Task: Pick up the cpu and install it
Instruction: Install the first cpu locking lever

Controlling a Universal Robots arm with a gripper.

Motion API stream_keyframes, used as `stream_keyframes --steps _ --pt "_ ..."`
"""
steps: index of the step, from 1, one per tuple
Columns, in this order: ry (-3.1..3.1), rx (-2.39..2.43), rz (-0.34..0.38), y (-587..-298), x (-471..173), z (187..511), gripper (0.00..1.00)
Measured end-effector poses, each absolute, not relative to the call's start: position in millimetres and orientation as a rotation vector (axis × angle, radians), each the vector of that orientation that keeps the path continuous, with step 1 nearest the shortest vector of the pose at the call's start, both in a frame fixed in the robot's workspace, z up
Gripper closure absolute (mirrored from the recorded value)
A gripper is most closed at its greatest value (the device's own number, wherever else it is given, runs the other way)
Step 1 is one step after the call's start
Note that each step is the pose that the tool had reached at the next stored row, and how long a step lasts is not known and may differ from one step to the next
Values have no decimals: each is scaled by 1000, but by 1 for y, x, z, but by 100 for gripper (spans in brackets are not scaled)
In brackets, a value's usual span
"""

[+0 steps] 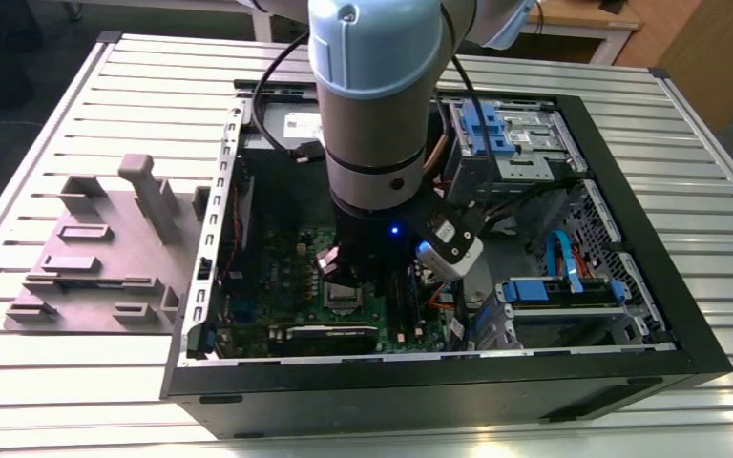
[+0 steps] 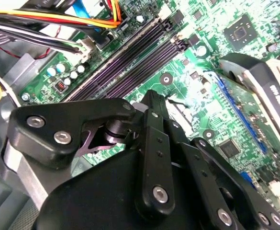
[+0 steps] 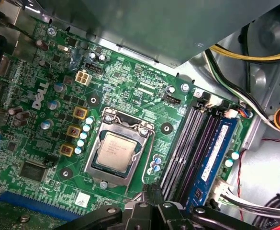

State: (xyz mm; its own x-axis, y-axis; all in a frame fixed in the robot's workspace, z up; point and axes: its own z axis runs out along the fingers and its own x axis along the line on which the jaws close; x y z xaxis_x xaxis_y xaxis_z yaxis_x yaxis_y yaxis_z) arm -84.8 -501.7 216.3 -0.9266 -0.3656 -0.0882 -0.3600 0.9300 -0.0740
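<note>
Hangs above the socket (image 3: 115, 151) with the cpu (image 3: 115, 149) seated in it; tool (image 3: 151, 203) grip shut and empty.

Cpu (image 3: 115, 150): brushed silvery metal top, dull sheen. Socket frame (image 3: 144, 132) around it: bare shiny metal. Board (image 3: 130, 91): glossy green laminate. Tool (image 2: 151, 158) links: matt black metal, bright steel screws.

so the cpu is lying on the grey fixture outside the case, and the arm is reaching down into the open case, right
Not quite. The cpu sits in the socket on the motherboard, inside the case, as the first wrist view shows. The arm is indeed reaching down into the open case, and the grey fixture does sit outside it.
</note>
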Motion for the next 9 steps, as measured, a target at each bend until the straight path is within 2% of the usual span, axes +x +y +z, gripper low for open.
stream_keyframes --steps 9 --pt "2988 -560 -86 -500 -85 217 90"
